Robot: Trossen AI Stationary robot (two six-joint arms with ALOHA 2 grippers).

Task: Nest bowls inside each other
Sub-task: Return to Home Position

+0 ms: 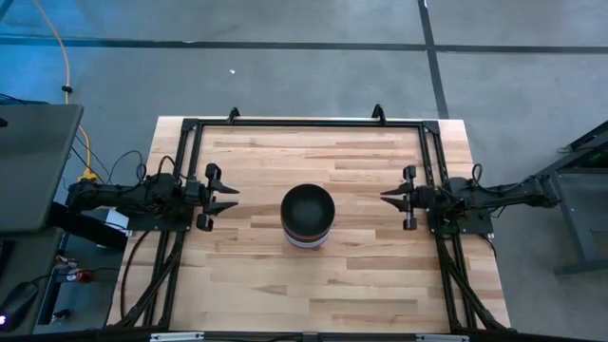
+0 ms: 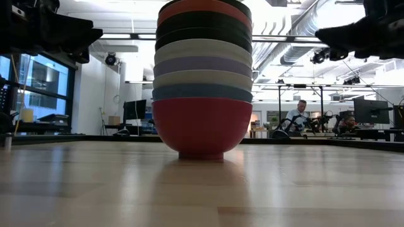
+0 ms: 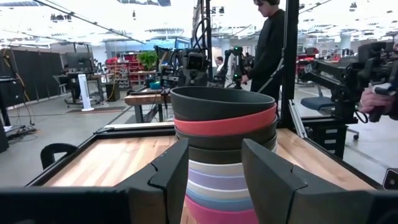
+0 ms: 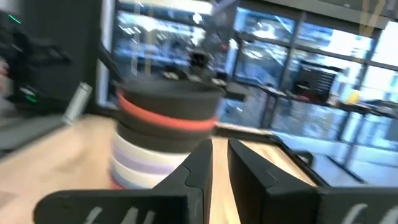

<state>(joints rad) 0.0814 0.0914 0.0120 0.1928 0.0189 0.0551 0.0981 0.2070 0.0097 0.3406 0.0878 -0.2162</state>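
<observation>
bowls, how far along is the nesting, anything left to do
Done: every bowl in view sits in one nested stack mid-table, a black bowl on top, a red bowl at the bottom. In hand: nothing; the left gripper and right gripper hang empty at either side. Left: no loose bowl shows on the table.

A stack of bowls [image 1: 309,237] stands at the middle of the frame on the wooden table [image 1: 285,285], with a black bowl [image 1: 308,204] on top. The left gripper [image 1: 231,198] sits at centre left with its fingers spread. The right gripper [image 1: 384,197] sits at centre right with its fingers drawn close together; both point at the stack and are well apart from it.
</observation>
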